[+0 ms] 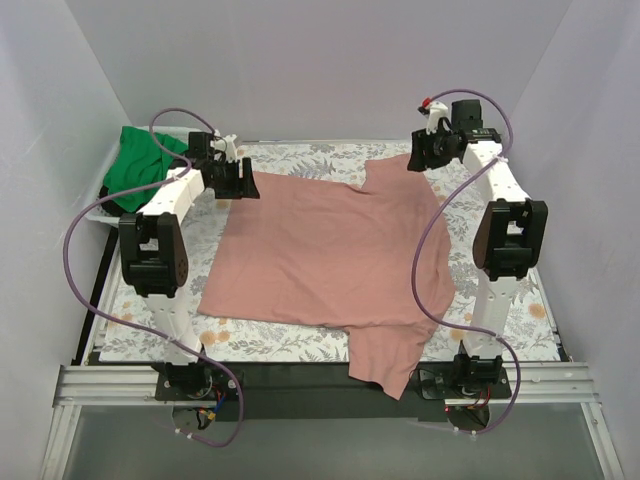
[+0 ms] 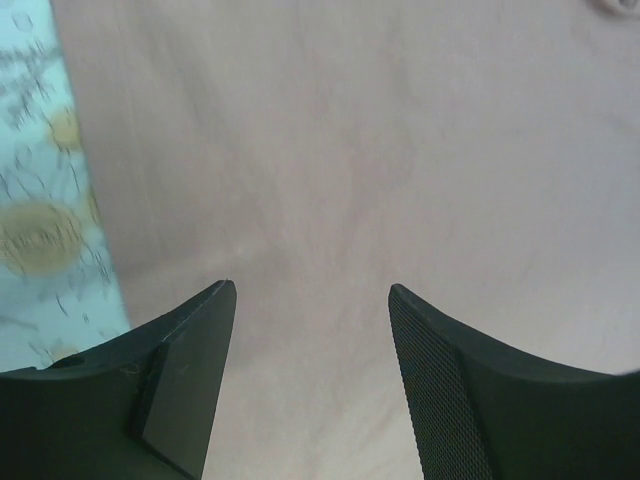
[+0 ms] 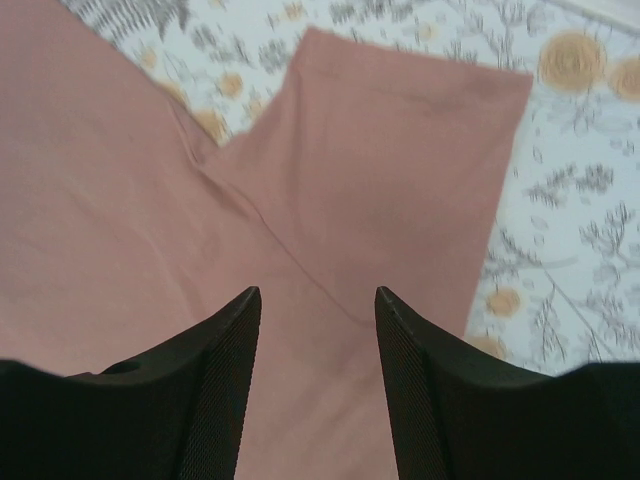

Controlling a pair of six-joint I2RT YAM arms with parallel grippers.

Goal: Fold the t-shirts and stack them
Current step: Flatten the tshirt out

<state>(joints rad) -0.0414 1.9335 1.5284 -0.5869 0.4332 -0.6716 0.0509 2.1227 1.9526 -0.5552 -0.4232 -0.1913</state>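
1. The pink shirt (image 1: pixel 330 250) lay flat on the floral cloth (image 1: pixel 300 157).
2. The green shirt (image 1: pixel 140 168) sat bunched in the basket (image 1: pixel 98 205).
3. The left gripper (image 2: pixel 312 300) was spread over the pink shirt's edge.
4. The right gripper (image 3: pixel 315 300) was spread over its sleeve.

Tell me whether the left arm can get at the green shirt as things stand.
Probably yes. The green shirt lies uncovered in the open basket just left of that arm. The left tool is open and empty over the pink shirt.
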